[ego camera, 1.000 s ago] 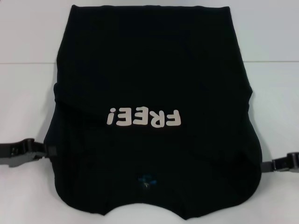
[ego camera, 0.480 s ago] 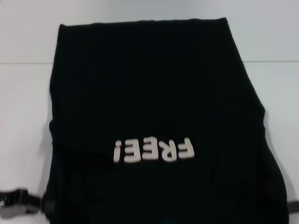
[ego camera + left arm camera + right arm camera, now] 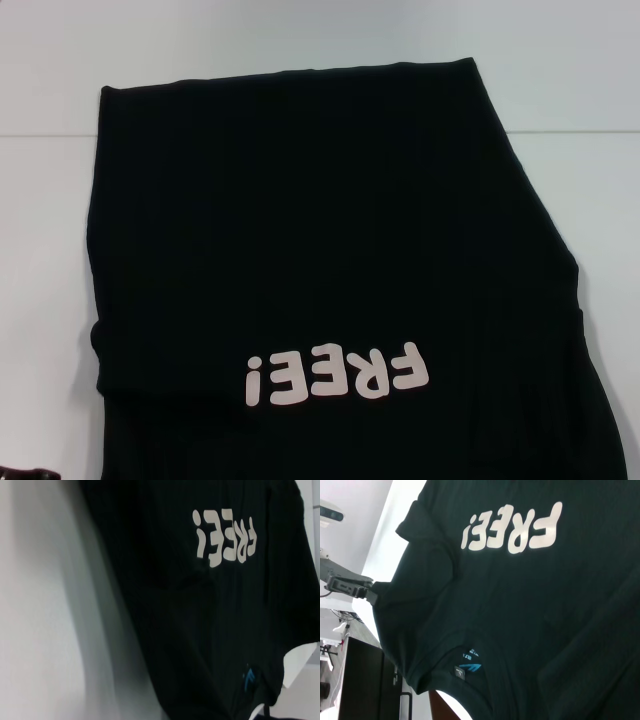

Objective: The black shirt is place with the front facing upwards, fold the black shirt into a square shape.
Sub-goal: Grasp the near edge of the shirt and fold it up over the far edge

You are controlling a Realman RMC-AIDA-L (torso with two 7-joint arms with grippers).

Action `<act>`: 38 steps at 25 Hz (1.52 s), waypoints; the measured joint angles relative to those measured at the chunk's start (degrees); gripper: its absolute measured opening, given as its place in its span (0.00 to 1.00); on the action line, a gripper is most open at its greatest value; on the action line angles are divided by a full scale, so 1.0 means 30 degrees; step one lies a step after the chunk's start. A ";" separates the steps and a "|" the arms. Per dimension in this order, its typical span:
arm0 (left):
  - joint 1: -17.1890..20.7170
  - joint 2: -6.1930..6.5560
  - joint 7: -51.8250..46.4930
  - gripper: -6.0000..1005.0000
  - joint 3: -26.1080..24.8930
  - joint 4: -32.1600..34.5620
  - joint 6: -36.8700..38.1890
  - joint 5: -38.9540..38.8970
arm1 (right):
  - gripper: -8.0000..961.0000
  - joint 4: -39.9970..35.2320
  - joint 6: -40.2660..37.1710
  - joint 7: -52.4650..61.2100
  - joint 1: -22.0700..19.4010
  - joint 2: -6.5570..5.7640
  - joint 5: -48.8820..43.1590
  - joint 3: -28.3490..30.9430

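Note:
The black shirt fills most of the head view, front up, with its white "FREE!" print upside down near the lower edge. Its collar end runs out of that view at the bottom. In the right wrist view the shirt hangs lifted off the table, with its blue neck tag by the collar. There my left gripper is shut on the shirt's shoulder edge. The left wrist view shows the shirt, its print and its tag. My right gripper is out of view.
The white table shows bare on both sides of the shirt and beyond its far hem. A dark cabinet stands beyond the table's edge in the right wrist view.
The shirt has slid toward me: the far hem and the print have moved down the head view. The collar and both grippers have passed out of its lower edge.

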 joint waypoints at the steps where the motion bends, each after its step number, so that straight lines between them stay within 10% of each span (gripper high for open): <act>1: -0.0022 -0.0014 0.0000 0.04 -0.0005 -0.0001 -0.0075 -0.0027 | 0.02 0.0042 0.0008 0.0045 -0.0015 0.0002 -0.0002 0.0021; 18: -0.1230 0.0492 -0.0820 0.04 -0.6325 -0.0175 -0.3361 -0.1645 | 0.02 0.1538 0.2043 0.3275 0.1051 -0.0401 0.1175 0.5954; 38: -0.1960 0.0382 0.0046 0.04 -0.6383 -0.1370 -0.9625 -0.9404 | 0.02 0.3690 0.7956 0.3139 0.2110 0.0326 0.9192 0.5977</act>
